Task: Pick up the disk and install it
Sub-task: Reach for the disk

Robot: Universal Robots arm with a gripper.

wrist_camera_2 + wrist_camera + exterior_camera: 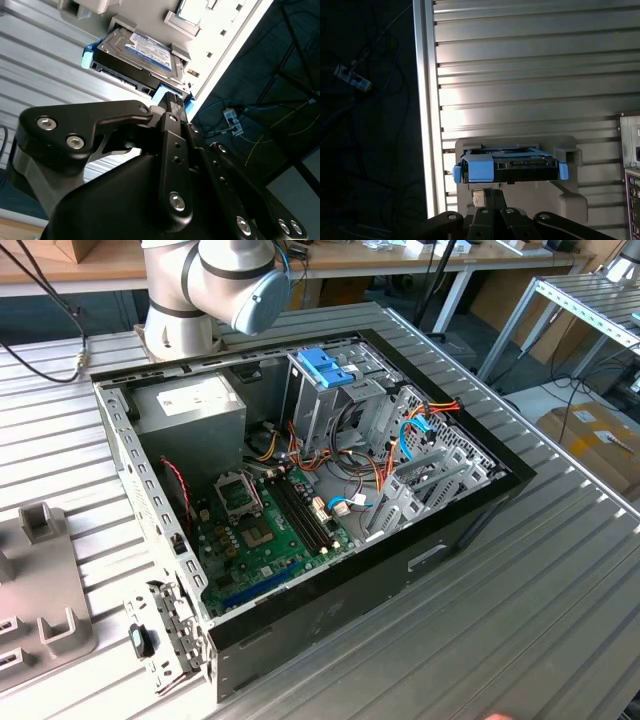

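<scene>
The disk [142, 52] is a silver drive with a white-and-blue label in a light blue carrier. It stands upright in a grey holder [570, 200] on the ribbed metal table, close to the table's edge. In the first wrist view the disk [510, 165] shows its end face with blue tabs at both corners. My black gripper [492, 192] is shut with nothing in it, its tips just short of the disk's near edge. In the second wrist view the gripper [172, 100] reaches the carrier's blue corner; whether it touches is unclear.
The open computer case [400, 570] lies on the table in the exterior view, with the motherboard, cables and a tall metal drive cage topped by a blue bracket [325, 368]. A grey fixture [40, 620] lies at the exterior view's left. The arm's base [200, 290] stands behind the case.
</scene>
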